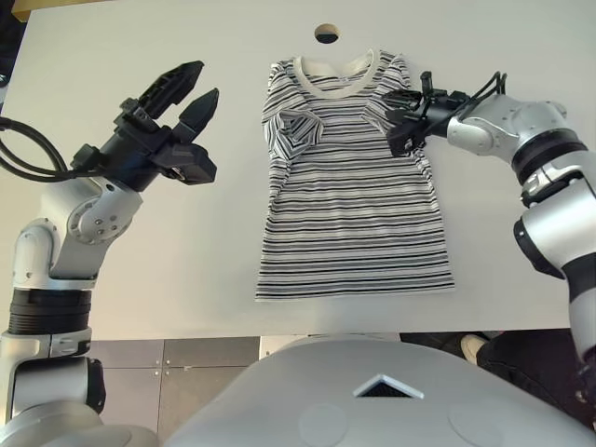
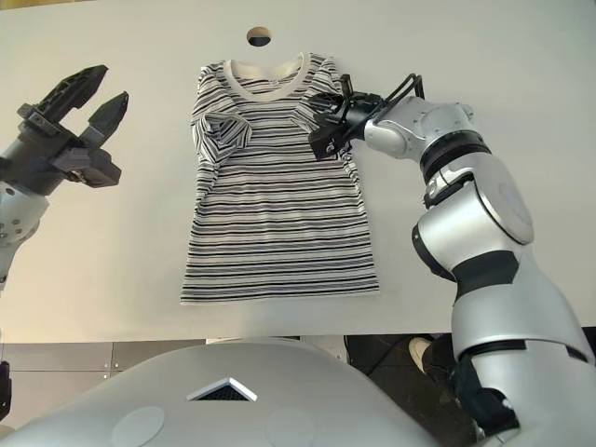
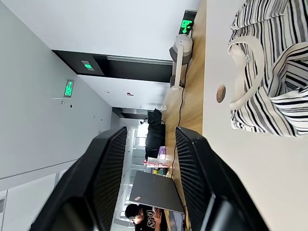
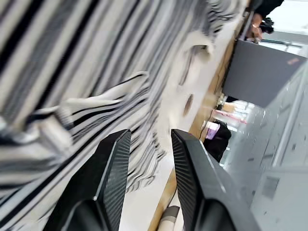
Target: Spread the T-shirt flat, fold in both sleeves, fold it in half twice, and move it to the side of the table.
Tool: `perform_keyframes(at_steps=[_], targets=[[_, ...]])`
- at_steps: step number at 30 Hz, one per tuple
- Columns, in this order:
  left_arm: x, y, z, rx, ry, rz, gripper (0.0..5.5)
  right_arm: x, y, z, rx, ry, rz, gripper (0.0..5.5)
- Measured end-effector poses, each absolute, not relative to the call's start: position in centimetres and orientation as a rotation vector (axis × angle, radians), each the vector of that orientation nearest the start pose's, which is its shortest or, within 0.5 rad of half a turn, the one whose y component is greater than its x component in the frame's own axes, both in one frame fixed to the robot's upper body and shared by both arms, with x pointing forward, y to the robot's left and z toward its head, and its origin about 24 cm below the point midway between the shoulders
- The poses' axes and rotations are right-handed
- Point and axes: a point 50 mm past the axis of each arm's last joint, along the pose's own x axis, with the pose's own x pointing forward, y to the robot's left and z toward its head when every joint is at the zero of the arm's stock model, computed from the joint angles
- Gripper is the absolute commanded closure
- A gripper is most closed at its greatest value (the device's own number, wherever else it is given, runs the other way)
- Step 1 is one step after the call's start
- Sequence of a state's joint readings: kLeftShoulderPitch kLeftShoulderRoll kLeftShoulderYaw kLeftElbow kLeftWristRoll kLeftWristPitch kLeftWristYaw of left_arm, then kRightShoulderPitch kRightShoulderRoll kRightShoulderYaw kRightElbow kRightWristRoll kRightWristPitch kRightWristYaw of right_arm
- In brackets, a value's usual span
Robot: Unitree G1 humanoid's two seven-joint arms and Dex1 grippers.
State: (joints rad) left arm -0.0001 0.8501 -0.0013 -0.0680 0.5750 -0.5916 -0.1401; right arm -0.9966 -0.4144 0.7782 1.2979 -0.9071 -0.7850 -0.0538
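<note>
two grippers in view. left gripper (image 1: 203, 82) hovers above the table (image 1: 140, 261), apart from the t-shirt (image 1: 354, 214) on its left side, fingers spread wide, holding nothing. right gripper (image 1: 395, 123) sits low over the shirt's right shoulder; fingers apart with a gap, striped cloth visible past them, nothing clamped. t-shirt lies flat mid-table, collar away from the robot, hem toward it. sleeve on the robot's left (image 1: 296, 130) is folded in onto the chest. round hole (image 1: 326, 33) in the table just beyond the collar.
</note>
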Motion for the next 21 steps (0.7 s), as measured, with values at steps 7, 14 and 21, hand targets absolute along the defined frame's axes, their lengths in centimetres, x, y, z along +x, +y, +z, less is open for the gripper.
perform_keyframes(at_steps=[7, 14, 21], targets=[[19.7, 21.6, 8.7, 1.447, -0.346, -0.820, 3.61, 34.0, -15.1, 9.8, -1.347, -0.393, 1.253, 3.97], [14.0, 21.5, 5.8, 1.541, -0.201, -1.183, 3.61, 28.4, -21.3, 8.7, -1.428, -0.265, 1.652, 3.97], [11.2, 21.3, 4.8, 1.567, -0.160, -1.352, 3.61, 24.5, -23.6, 8.4, -1.354, -0.073, 1.869, 3.97]])
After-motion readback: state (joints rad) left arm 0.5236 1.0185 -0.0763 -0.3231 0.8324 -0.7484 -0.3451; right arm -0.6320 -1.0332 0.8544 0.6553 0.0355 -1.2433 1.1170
